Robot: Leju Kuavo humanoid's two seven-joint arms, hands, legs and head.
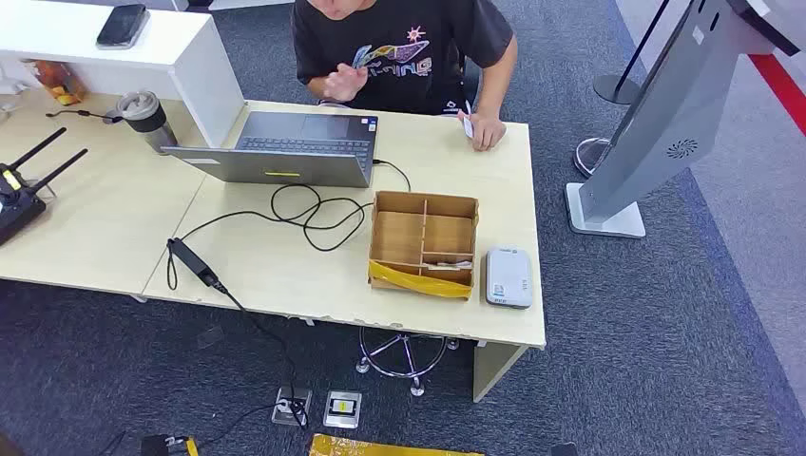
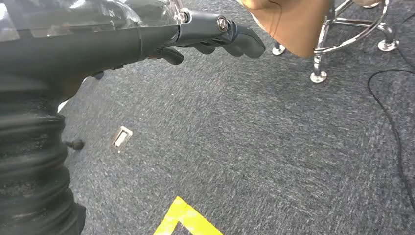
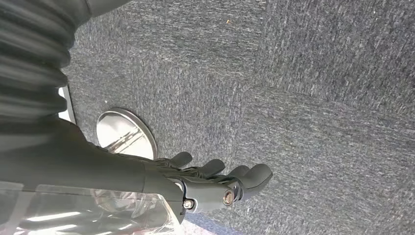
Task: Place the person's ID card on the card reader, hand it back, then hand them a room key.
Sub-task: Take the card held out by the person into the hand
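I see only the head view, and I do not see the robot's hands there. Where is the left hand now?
Observer: The left hand hangs over grey carpet, holding nothing.
Operator: And the right hand?
Observer: The right hand also hangs over carpet, fingers loosely curled, nothing in them.
Operator: Anything near the left hand?
Observer: A chrome chair base stands beyond its fingertips, apart from them.
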